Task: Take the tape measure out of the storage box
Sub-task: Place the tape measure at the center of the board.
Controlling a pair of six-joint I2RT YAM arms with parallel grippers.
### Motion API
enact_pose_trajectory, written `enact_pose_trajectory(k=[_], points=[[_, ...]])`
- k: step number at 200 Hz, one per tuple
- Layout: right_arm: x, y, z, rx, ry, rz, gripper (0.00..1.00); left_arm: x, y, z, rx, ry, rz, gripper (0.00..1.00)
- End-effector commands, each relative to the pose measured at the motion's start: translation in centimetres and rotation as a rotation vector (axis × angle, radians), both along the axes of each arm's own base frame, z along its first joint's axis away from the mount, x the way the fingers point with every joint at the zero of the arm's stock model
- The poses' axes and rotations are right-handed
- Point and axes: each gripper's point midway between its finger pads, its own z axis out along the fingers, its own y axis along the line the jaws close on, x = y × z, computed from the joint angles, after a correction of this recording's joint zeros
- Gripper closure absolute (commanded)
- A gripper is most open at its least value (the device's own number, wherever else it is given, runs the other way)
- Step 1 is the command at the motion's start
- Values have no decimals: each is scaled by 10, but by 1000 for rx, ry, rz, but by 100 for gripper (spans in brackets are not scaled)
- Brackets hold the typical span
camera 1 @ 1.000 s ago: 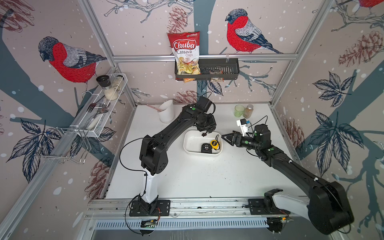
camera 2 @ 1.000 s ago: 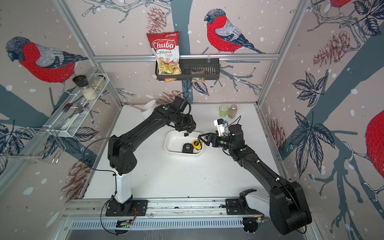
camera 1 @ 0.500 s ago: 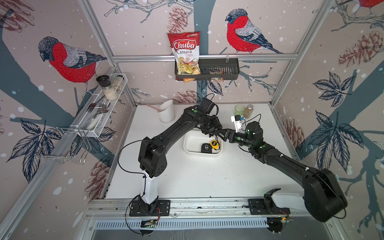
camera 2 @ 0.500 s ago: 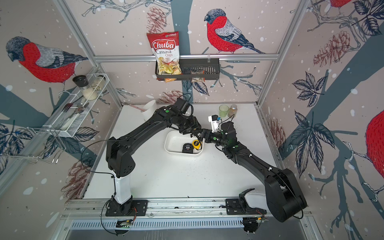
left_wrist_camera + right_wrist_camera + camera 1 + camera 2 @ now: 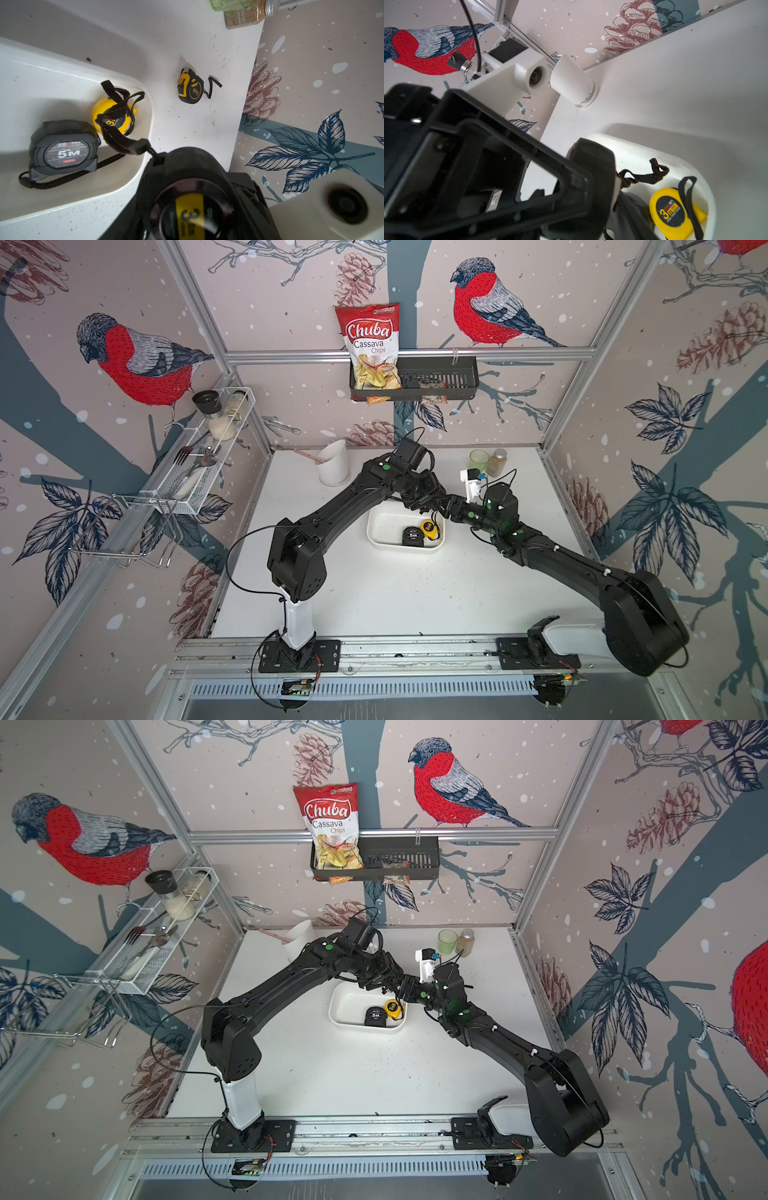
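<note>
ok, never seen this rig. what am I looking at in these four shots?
The left arm and right arm are black robot arms bolted to a rail at the edge of a white table. Two pictures come from a stereo camera overhead, and two from cameras on the wrists. On the table is a white tub holding a grey tape and a yellow tape. Outside it lie a small tape, a white cup, a green cup and a jar. The left tool grips a black tape in the air by the tub. The right tool is right against it; whether it grips too is unclear.
</note>
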Motion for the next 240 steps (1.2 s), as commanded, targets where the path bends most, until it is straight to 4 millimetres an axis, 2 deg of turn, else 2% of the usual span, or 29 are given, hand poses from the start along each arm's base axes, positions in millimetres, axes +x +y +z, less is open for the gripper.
enact_pose_trajectory(k=[1, 29, 39, 65, 92, 103, 106, 130, 163, 183, 196, 212, 240], points=[[5, 2, 13, 6, -58, -9, 71, -1, -7, 6, -41, -8, -12, 100], [7, 0, 12, -6, -54, -16, 99, -1, -7, 10, -51, -21, -12, 100], [8, 0, 12, -8, -56, -18, 100, -1, -7, 12, -55, -26, -16, 100], [9, -5, 15, -7, -63, -35, 100, 2, -7, 18, -62, -60, -14, 67], [10, -19, 20, -7, -70, -71, 100, 7, -5, 25, -67, -97, -11, 36], [11, -28, 17, -13, -58, -96, 100, 9, -3, 25, -65, -105, -8, 25], [8, -31, 25, -3, -78, -101, 100, 10, -1, 25, -62, -107, -5, 24], [7, -56, 26, -8, -68, -157, 100, 18, 8, 26, -60, -131, 24, 4], [2, -92, 20, -46, -36, -219, 100, 28, 30, 28, -45, -152, 69, 3], [-2, -119, 13, -20, 15, -265, 100, 28, 43, 23, 32, -165, 69, 3], [-5, -135, -1, -4, 75, -304, 100, 26, 51, 15, 96, -159, 59, 3], [-10, -154, -27, 4, 184, -353, 100, 26, 61, 7, 170, -157, 53, 3], [-20, -167, -65, -6, 361, -359, 100, 29, 81, 1, 304, -176, 69, 3]])
